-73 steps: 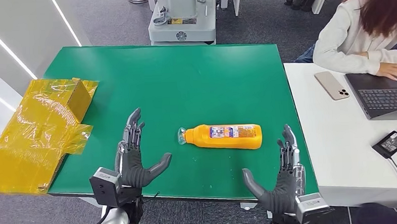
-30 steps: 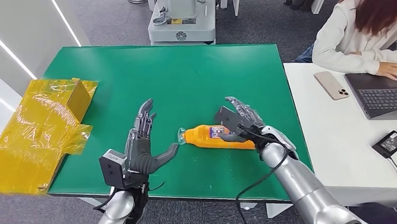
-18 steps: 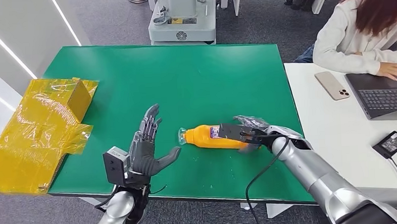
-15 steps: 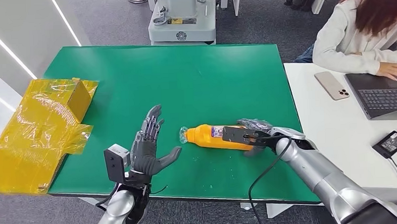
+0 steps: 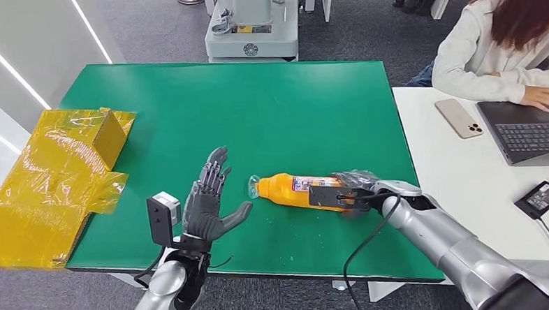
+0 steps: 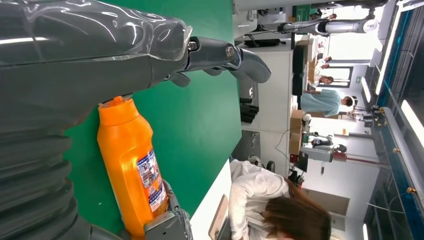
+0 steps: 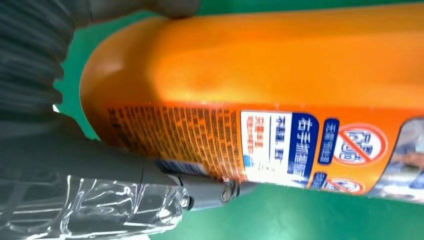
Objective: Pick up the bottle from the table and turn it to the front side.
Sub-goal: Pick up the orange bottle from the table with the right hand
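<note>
An orange bottle with a printed label lies on its side on the green table, clear cap pointing to my left. My right hand grips its base end, fingers wrapped over the body. In the right wrist view the bottle lies close against my right hand, one finger crossing the label. My left hand is open with fingers spread, a short way left of the cap and apart from it. The left wrist view looks past my left hand along the bottle.
A yellow-wrapped cardboard box overhangs the table's left edge. To the right a white desk holds a phone, a laptop and a power adapter, with a seated person typing. A grey machine base stands behind the table.
My right hand came from the near table edge over the bottle and closed round its base end. My left hand sank a little and drifted right toward the cap. The bottle shifted slightly.
</note>
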Available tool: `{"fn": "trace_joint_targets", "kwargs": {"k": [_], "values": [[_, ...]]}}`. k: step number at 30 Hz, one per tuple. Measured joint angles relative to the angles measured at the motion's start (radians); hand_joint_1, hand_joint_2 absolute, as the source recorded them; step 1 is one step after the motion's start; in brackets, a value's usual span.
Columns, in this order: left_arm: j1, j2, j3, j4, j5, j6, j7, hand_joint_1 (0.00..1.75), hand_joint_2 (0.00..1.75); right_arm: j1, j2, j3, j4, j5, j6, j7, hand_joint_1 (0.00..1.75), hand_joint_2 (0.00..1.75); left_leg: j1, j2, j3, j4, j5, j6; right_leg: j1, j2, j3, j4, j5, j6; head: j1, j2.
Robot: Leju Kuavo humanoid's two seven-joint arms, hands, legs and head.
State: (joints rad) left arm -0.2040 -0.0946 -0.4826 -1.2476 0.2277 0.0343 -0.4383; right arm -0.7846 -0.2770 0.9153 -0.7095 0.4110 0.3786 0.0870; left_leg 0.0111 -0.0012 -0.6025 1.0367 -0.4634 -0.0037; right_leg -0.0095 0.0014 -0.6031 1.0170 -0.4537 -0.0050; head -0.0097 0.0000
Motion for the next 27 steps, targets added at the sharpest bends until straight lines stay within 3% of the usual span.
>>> {"fn": "trace_joint_targets", "kwargs": {"k": [5, 17, 23, 27], "values": [[0.001, 0.0, 0.0, 0.0, 0.0, 0.0, 0.0, 0.0, 1.75, 0.001, 0.0, 0.01, 0.0, 0.0, -0.016, -0.002, 1.75, 1.75, 0.0, 0.0, 0.0, 0.0, 0.0, 0.0, 0.0, 0.0, 0.0, 0.0, 0.0, 0.0, 0.0, 0.0], [0.012, 0.0, 0.001, 0.006, -0.046, 0.036, -0.009, 0.0, 1.75, 0.05, 0.002, 0.021, -0.011, -0.054, -0.135, -0.049, 1.75, 1.75, 0.0, 0.0, 0.001, 0.0, 0.0, 0.0, 0.0, 0.0, 0.001, 0.0, 0.0, 0.0, 0.0, 0.0], [0.017, 0.001, 0.001, 0.006, -0.202, 0.21, -0.056, 0.0, 1.75, 0.212, 0.001, -0.088, -0.143, -0.346, -0.19, -0.194, 1.75, 1.75, 0.0, -0.002, 0.0, 0.0, 0.0, 0.0, 0.0, -0.002, 0.001, 0.0, 0.0, 0.0, 0.0, 0.0], [0.014, 0.003, 0.001, 0.008, -0.223, 0.261, -0.071, 0.0, 1.75, 0.34, 0.013, -0.148, -0.288, -0.39, -0.313, -0.274, 1.75, 1.75, 0.0, -0.003, -0.001, -0.001, 0.0, 0.0, 0.0, -0.003, 0.0, 0.0, -0.001, 0.001, 0.0, 0.0]]}}
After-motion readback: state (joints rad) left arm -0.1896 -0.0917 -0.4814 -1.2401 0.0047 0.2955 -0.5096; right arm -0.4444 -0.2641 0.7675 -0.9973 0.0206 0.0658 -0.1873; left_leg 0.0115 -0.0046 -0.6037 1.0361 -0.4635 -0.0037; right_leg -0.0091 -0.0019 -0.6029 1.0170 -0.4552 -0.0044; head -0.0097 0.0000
